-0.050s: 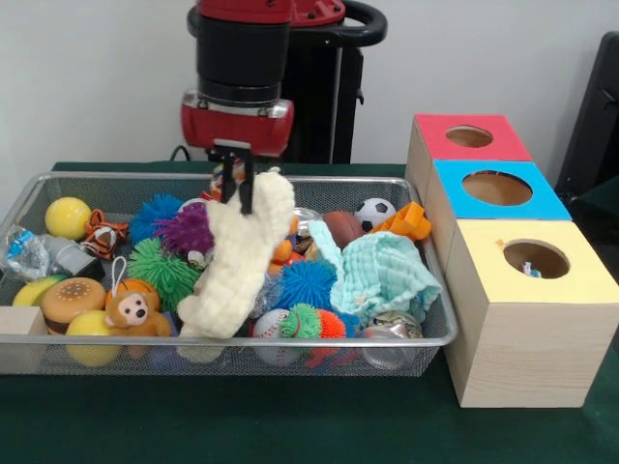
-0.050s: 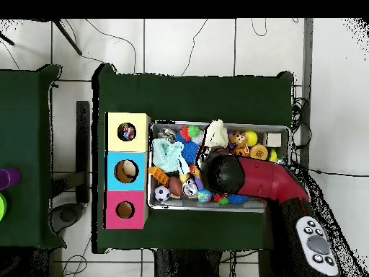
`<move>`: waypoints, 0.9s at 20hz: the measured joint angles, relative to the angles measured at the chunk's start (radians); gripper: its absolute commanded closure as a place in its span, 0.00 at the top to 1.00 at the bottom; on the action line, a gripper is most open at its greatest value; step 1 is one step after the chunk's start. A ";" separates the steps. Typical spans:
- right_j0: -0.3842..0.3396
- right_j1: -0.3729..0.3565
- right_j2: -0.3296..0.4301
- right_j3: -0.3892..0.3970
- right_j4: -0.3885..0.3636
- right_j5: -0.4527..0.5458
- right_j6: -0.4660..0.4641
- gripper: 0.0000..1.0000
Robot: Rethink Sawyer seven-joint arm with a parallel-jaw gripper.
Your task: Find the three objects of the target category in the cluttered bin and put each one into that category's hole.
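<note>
- Front view: the gripper (image 1: 235, 180) hangs over the middle of the wire bin (image 1: 426, 290). Its two black fingers pinch the top of a fluffy cream cloth (image 1: 237, 261).
- The cream cloth hangs down long and floppy. Its bottom end touches the toys near the front wall of the bin.
- A light green cloth (image 1: 387, 275) lies in a heap at the right end of the bin, beside a small soccer ball (image 1: 374, 211).
- Spiky balls sit around the hanging cloth: a purple one (image 1: 184, 230), a green one (image 1: 164, 271) and a blue one (image 1: 308, 282).
- A toy monkey (image 1: 133, 309) and a toy burger (image 1: 72, 298) lie at the left front of the bin. A yellow ball (image 1: 67, 217) is at the back left.
- Three wooden boxes stand in a row just right of the bin, each with a round hole on top: a red box (image 1: 440, 137), a blue box (image 1: 459, 198) and a yellow box (image 1: 484, 266).
- Overhead view: the red arm (image 2: 263, 182) reaches over the bin (image 2: 281, 128) and hides the gripper.
- The cream cloth (image 2: 215, 133) shows above the arm's dark end. The green cloth (image 2: 167, 154) lies at the end of the bin next to the boxes.
- The yellow box (image 2: 115, 122), blue box (image 2: 112, 172) and red box (image 2: 112, 210) line up along the bin's left side. Something small sits inside the yellow box's hole.
</note>
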 measured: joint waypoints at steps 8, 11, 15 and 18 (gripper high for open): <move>-0.158 0.080 -0.001 0.044 0.000 -0.108 0.000 1.00; -0.164 0.092 -0.004 0.052 0.000 -0.125 0.000 1.00; -0.152 0.104 -0.005 0.057 0.000 -0.140 0.000 1.00; -0.138 0.105 -0.005 0.058 0.000 -0.141 0.000 1.00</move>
